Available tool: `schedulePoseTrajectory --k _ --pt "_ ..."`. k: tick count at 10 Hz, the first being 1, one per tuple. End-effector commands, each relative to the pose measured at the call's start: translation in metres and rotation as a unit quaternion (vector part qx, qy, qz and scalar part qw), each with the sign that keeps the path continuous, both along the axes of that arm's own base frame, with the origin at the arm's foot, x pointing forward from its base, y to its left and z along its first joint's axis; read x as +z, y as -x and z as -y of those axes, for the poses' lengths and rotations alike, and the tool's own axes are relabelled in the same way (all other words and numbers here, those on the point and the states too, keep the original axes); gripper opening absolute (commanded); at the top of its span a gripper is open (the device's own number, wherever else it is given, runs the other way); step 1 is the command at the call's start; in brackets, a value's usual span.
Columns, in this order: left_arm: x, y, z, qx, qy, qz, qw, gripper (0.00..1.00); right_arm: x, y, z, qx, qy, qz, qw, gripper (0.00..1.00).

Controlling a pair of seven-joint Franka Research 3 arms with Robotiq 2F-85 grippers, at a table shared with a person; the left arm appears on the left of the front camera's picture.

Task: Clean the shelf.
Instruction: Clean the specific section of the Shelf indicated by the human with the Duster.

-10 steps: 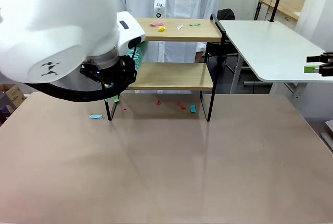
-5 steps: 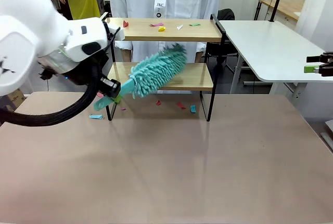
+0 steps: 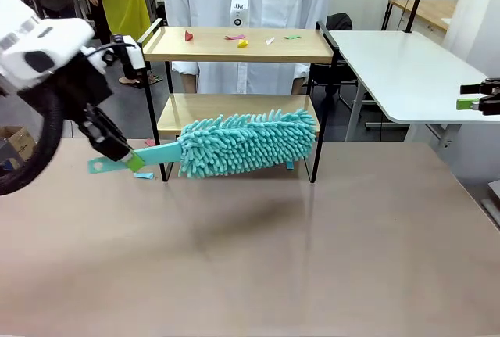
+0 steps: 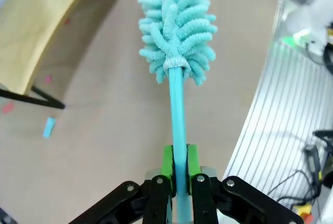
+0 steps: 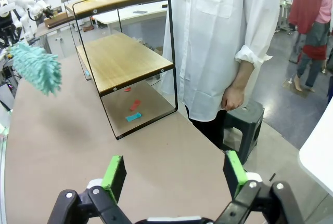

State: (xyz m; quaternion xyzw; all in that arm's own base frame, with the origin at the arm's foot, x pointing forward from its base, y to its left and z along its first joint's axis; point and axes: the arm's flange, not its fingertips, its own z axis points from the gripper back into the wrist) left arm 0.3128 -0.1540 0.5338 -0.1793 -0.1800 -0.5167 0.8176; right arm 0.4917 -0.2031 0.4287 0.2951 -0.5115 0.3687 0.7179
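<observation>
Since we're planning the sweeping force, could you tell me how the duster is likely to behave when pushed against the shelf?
The duster juts level from the left tool without sagging, so probably light with a stiff core. Its fluffy strands likely yield against the shelf.

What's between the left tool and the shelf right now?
The teal duster the left tool grips; in the front view its fluffy head hangs before the lower board of the shelf.
</observation>
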Motion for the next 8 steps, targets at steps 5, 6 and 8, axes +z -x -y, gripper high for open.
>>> schedulePoseTrajectory --k 5,6,8 --pt "0.076 0.013 -0.064 -0.067 -0.171 -0.022 0.983 0.13 0.003 0.000 -0.001 0.000 0.001 0.003 1.000 1.00" --pt "0.084 0.012 -0.065 -0.080 -0.220 -0.045 0.971 0.13 0.003 0.000 -0.001 0.000 0.001 0.003 1.000 1.00" --pt "0.091 0.006 -0.066 -0.101 -0.285 -0.077 0.950 0.13 0.003 0.000 -0.001 0.000 0.001 0.003 1.000 1.00"
